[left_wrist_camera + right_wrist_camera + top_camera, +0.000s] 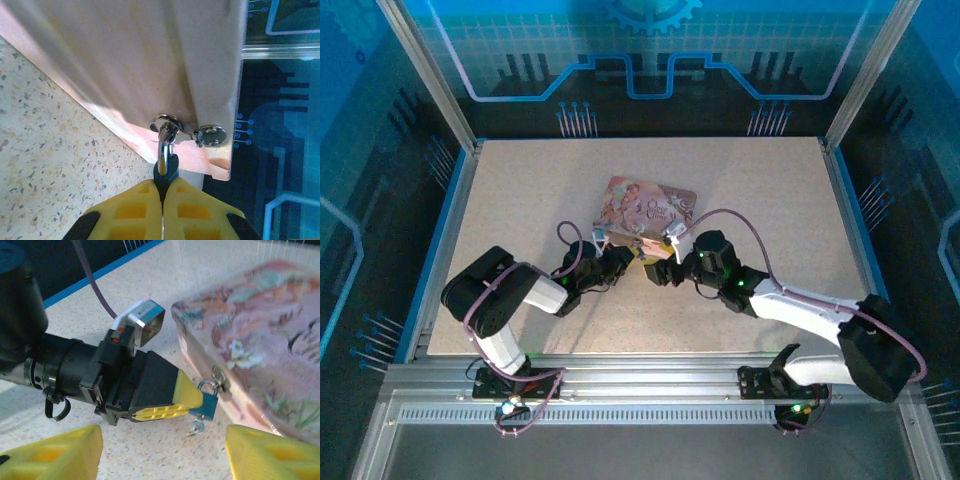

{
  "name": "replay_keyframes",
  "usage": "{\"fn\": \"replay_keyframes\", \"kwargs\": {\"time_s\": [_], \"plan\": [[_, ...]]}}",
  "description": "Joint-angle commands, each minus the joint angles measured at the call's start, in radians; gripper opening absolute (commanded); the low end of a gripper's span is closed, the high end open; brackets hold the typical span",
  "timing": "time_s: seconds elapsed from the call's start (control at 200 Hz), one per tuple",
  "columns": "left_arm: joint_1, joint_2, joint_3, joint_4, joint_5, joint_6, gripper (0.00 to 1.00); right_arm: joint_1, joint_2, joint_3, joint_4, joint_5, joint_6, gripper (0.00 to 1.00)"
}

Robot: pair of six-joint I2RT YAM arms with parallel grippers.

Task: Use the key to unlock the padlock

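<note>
Left gripper (191,401) clamped on padlock (209,406), box (260,340) at 3 o'clock.
Key (196,427) hangs at padlock's 6 o'clock; right gripper (161,454) wide open, empty.

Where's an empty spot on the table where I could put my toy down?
Bare tabletop lies left of the pink box, right of it, and behind it along the far edge. Near the box's front it is crowded: the left gripper pinches the padlock there, with the open right gripper close beside.
</note>
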Motion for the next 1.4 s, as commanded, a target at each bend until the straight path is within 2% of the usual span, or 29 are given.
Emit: {"fn": "replay_keyframes", "kwargs": {"time_s": [0.0,0.23,0.395,0.695,0.825,0.92,1.391], "plan": [[-0.006,-0.057,0.005,0.007,-0.027,0.010,0.00,0.030,-0.043,-0.021,-0.037,0.111,-0.273,0.68],[-0.005,-0.097,0.016,-0.043,-0.028,-0.003,0.00,0.092,-0.044,-0.039,-0.018,0.193,-0.651,0.69],[-0.005,-0.105,0.029,-0.043,-0.021,-0.024,0.00,0.124,0.034,-0.036,0.005,0.269,-0.780,0.69],[-0.004,-0.112,0.039,-0.047,-0.012,-0.035,0.00,0.129,0.240,-0.026,0.196,0.299,-0.766,0.67],[-0.005,-0.113,0.037,-0.046,-0.013,-0.037,0.00,0.129,0.304,0.003,0.237,0.311,-0.752,0.63],[-0.005,-0.115,0.037,-0.045,-0.014,-0.040,0.00,0.130,0.339,0.015,0.258,0.328,-0.744,0.58],[-0.006,-0.114,0.037,-0.043,-0.013,-0.048,0.00,0.130,0.430,0.064,0.307,0.350,-0.707,0.45]]}}
